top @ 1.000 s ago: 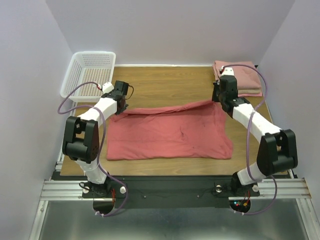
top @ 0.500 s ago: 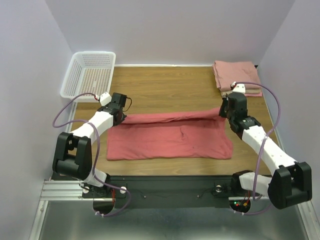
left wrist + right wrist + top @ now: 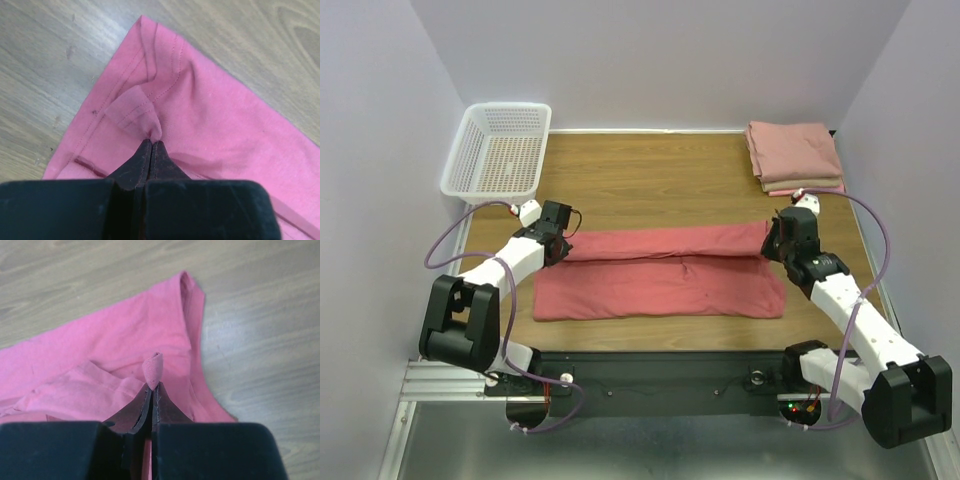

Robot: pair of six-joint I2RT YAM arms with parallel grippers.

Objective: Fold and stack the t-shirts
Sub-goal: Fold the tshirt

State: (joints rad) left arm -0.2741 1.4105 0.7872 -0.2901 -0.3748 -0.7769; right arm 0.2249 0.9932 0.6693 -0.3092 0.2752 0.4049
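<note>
The coral-red t-shirt (image 3: 660,285) lies flat on the desk (image 3: 650,180), in its near half between the two arms; its long axis runs left to right, square to the arms' reach; its far part is doubled over toward the arm bases as a narrower band lying on the wider layer beneath. The left end effector (image 3: 558,247) sits at the left end of that band, its fingers pressed together on a small pucker of red cloth, as the left wrist view shows; the right end effector (image 3: 775,240) sits at the opposite end, likewise shut on a little rolled tuft of the same fabric. Both stand low over the cloth, about level with each other, so the pinched band spans straight between them; the uncovered part of the shirt lies on the base side of both, and neither arm is nearer to it than the other. The lengthwise fold looks about half laid; whether the band should travel further toward the near hem or be let go here is a judgement. A stack of folded shirts (image 3: 795,155), salmon-pink over beige, rests in the far right corner, nearer the right arm; a white basket (image 3: 508,107) stands at the far left.
</note>
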